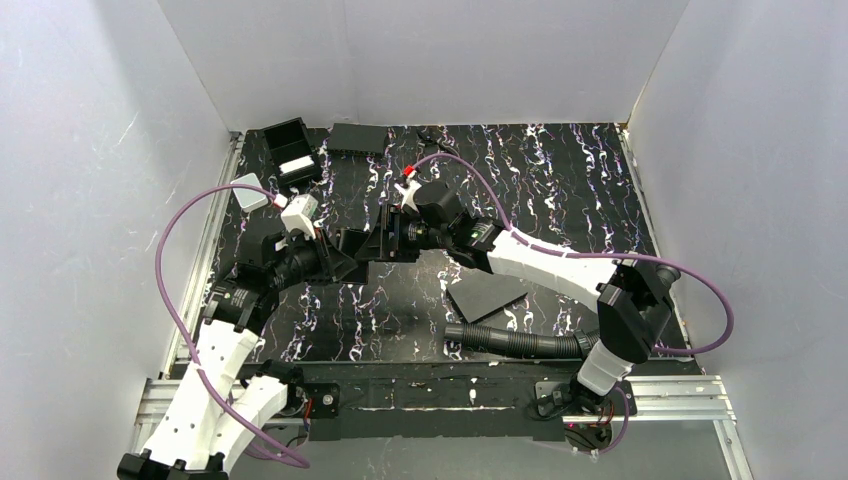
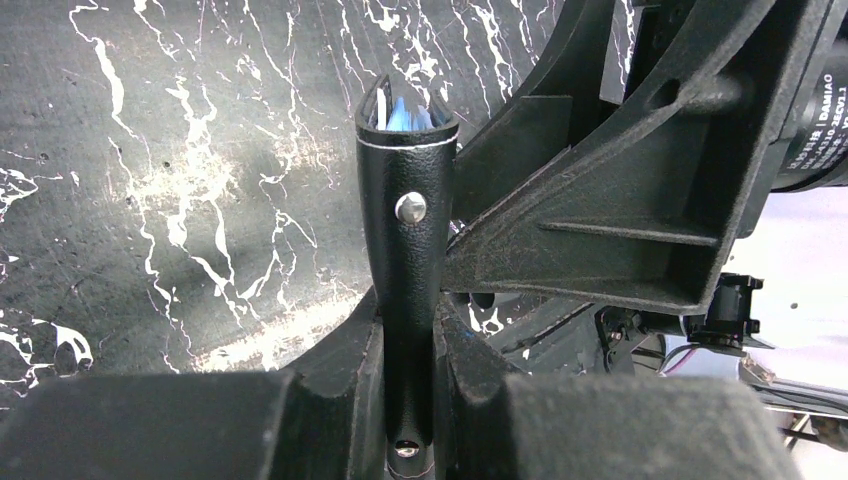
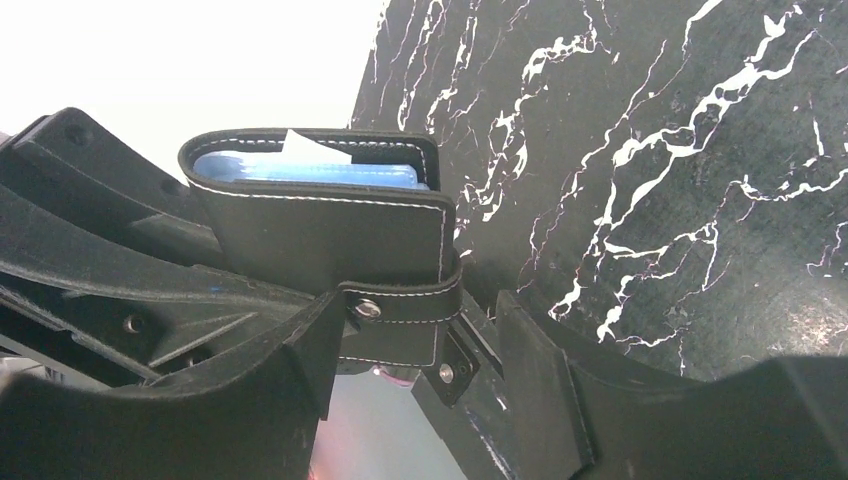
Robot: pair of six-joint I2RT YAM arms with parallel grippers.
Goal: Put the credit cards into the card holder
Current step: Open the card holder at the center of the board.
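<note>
Black marble-look tabletop (image 1: 560, 190) veined in white, closed in by plain white walls (image 1: 430, 50) at 9, 12 and 3 o'clock, with an aluminium rail (image 1: 660, 395) along the 6 o'clock edge. Toward the 11 o'clock corner, an open black box (image 1: 290, 148) and beside it a flat black case (image 1: 357, 138). Just toward 5 o'clock of the middle, a matte black sheet (image 1: 488, 294) lying flat, a corrugated hose (image 1: 520, 342) below it. Toward 9 o'clock of the middle, between the two arms' tips, the black leather card holder (image 2: 408, 250), pinched by its lower end in the clenched left gripper (image 2: 408, 340). In the left wrist view, seen edge-on, long axis from 6 to 12 o'clock, mouth at 12. In the right wrist view, broad stitched face to the camera, mouth again at 12. Inside that mouth, the blue-tinted plastic sleeves (image 3: 305, 170), long edges running 9 to 3 o'clock, a white slip (image 3: 312, 148) poking up behind them. Right gripper (image 3: 420, 320) spread apart either side of the holder's snap strap (image 3: 405, 325), grasping nothing.
</note>
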